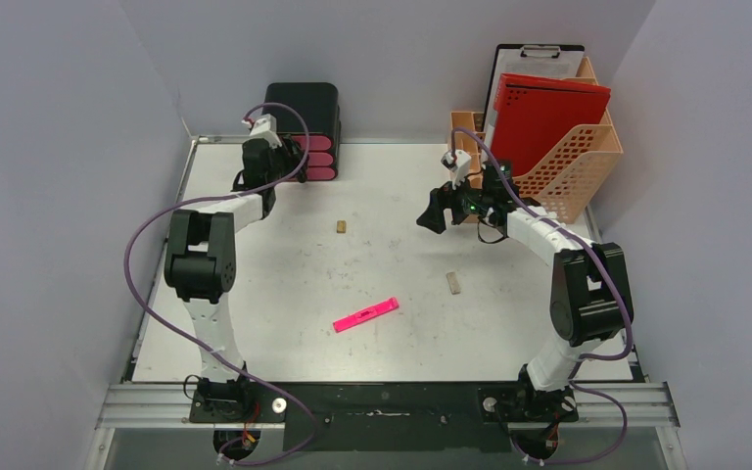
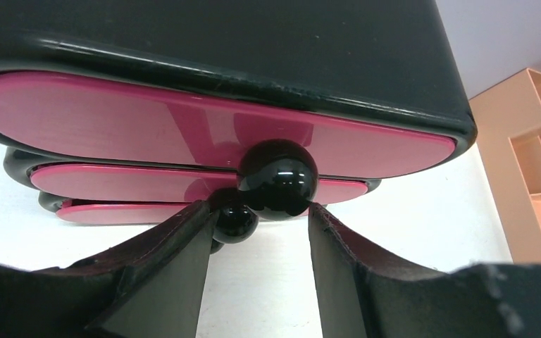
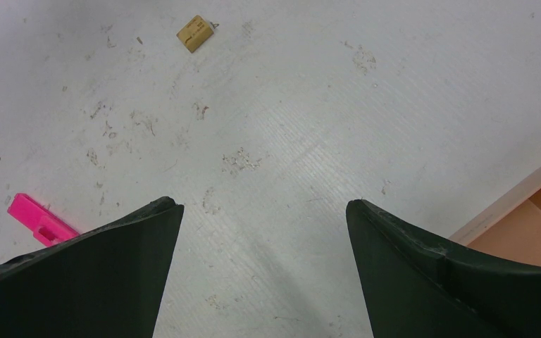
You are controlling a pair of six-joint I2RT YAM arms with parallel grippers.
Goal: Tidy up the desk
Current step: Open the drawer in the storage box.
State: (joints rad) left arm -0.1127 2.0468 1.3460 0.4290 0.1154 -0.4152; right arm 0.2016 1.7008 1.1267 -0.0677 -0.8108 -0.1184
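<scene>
since the pink drawer pulls by its black knob, the left pincer brackets it half-open, gripping nothing; the right pincer gapes empty.

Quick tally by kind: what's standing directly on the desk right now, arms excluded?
Small tan blocks: 2
Pink bar: 1
Black drawer box with pink drawers: 1
Orange file rack: 1
Total on the desk: 5
</scene>
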